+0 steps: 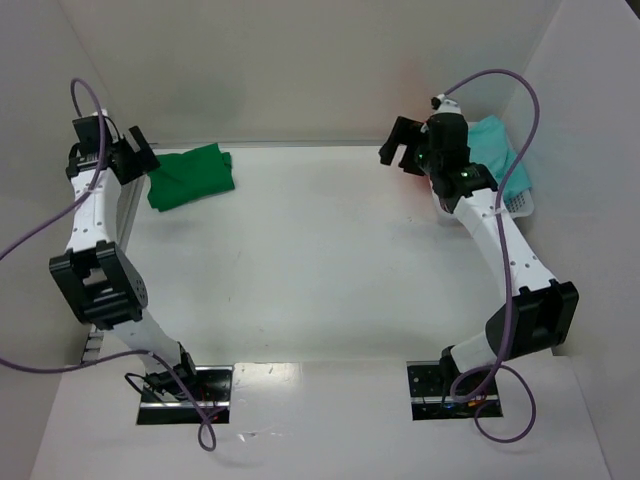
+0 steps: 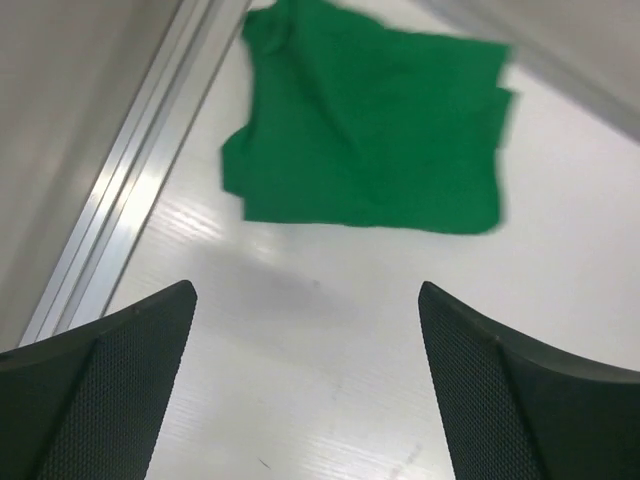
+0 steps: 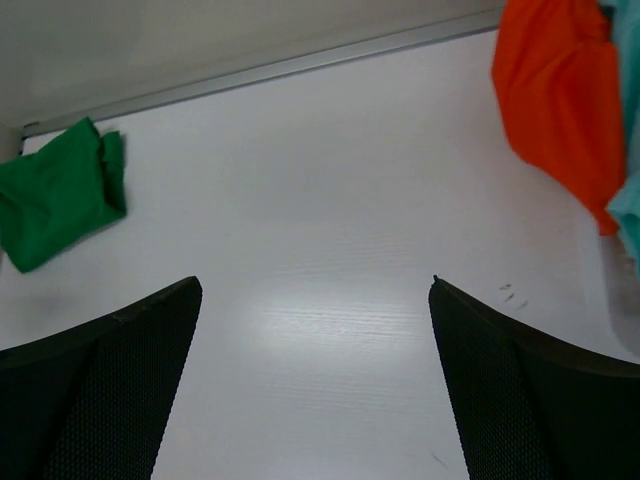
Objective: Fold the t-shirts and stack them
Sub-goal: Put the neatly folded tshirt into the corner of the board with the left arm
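The dark green t-shirt [image 1: 190, 177] lies as a compact, roughly folded bundle at about 10 o'clock on the table [image 1: 320, 260], close to the far-left corner. The light teal t-shirt [image 1: 497, 150] is heaped on the white mesh basket [image 1: 520, 204] at about 2 o'clock, and the bright orange t-shirt [image 3: 555, 110] is seen just beside it in the right wrist view. All three are judged to be light, limp cloth. No shape would be kept when they are lifted, and layers would slide on each other, so a hold is best taken at a hem or shoulder edge, pinched through every layer rather than mid-panel.

The left gripper [image 1: 130, 158] is poised at the green shirt's 9 o'clock side, its jaws spread wide with nothing between them. In its wrist view the shirt lies ahead at 12 o'clock, apart from the fingers. The right gripper [image 1: 400, 150] is raised at the basket's 9 o'clock side, jaws likewise spread and empty — aimed out across the table.
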Controlling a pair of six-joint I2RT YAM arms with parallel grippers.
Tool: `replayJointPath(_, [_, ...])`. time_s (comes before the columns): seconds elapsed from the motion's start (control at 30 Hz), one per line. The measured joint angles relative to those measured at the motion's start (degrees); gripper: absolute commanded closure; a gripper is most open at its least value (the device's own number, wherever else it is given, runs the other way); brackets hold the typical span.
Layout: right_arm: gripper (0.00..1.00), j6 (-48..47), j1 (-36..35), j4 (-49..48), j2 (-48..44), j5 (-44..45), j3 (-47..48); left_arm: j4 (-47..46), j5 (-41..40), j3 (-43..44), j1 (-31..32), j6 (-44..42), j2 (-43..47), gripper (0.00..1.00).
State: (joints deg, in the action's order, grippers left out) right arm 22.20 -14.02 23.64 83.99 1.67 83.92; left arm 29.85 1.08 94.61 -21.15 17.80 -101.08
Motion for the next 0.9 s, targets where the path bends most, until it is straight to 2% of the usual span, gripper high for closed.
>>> replayJointPath(0.23, [0.0, -0.04, 9.2, 0.52, -1.01, 2.14, -1.18, -3.69, 11.61, -8.55, 3.39, -1.42, 16.94, 0.0])
replayJointPath(0.33, [0.0, -0.35, 14.21, 0.96, -1.31, 2.43, -2.29, -4.42, 14.6, -12.11, 7.78, -2.91, 20.81, 0.0])
replayJointPath(0.53, [0.0, -0.61, 21.73, 1.6, 0.57, 3.06, -2.67, -6.93, 16.26, -18.71, 21.24, -7.02, 27.23, 0.0])
replayJointPath(0.63, [0.0, -0.63, 21.99, 2.32, 2.91, 1.31, -2.67, -7.34, 16.2, -19.23, 24.48, -7.1, 28.2, 0.0])
replayJointPath(0.73, [0.0, -0.59, 21.88, 1.79, 3.78, -1.77, -4.79, -7.54, 17.59, -19.19, 24.15, -7.13, 27.04, 0.0])
replayJointPath(0.9, [0.0, 0.09, 21.88, 0.76, -0.04, -3.45, -12.0, -7.48, 19.52, -19.15, 23.96, -6.88, 23.28, 0.0])
